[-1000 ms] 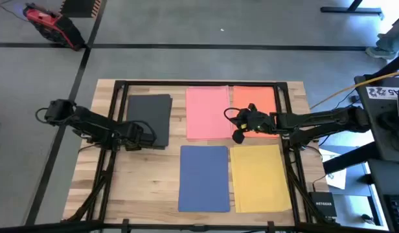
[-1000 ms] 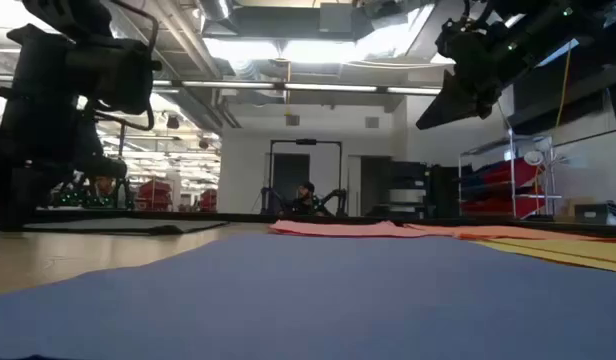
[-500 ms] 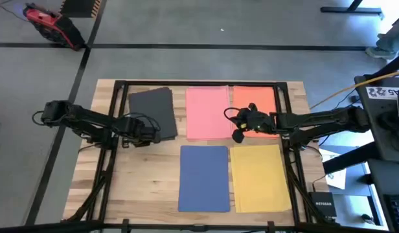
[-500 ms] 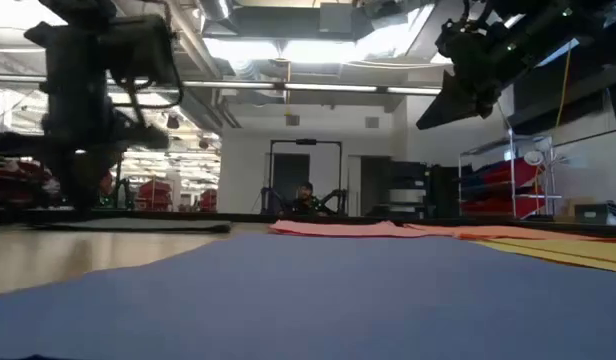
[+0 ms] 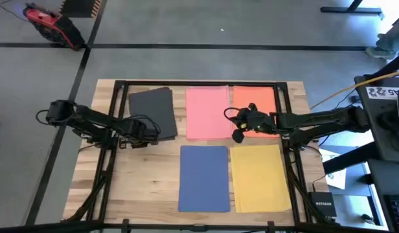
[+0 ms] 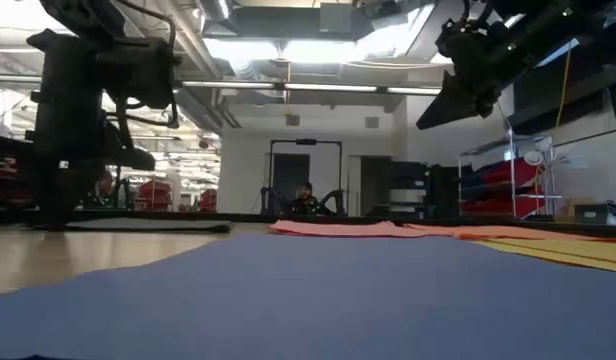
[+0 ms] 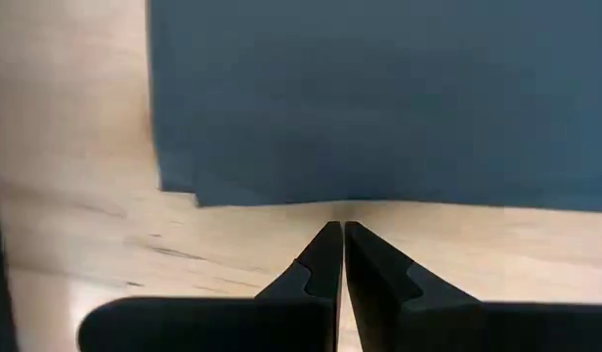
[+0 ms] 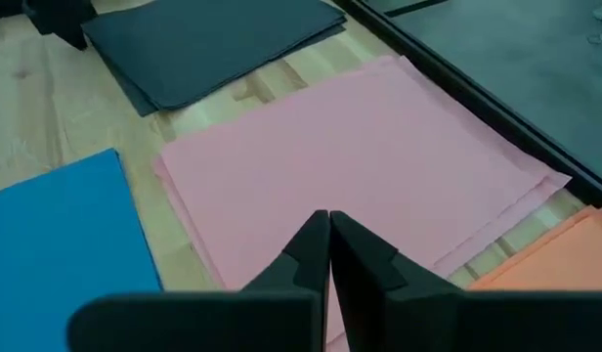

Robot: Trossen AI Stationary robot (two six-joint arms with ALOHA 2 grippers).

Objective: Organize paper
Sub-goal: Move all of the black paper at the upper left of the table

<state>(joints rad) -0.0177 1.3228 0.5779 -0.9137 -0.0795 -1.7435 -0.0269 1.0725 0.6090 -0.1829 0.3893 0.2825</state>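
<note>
Slightly skewed black paper (image 5: 153,111), lengthwise front-to-back

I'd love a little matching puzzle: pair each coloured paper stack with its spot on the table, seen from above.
Stacks:
1. black matte paper stack
2. pink matte paper stack
3. blue matte paper stack
4. yellow matte paper stack

Spots in the high view:
A. lower right
B. upper left, by the left gripper
C. lower middle
D. upper middle

Pairs: 1-B, 2-D, 3-C, 4-A
</note>
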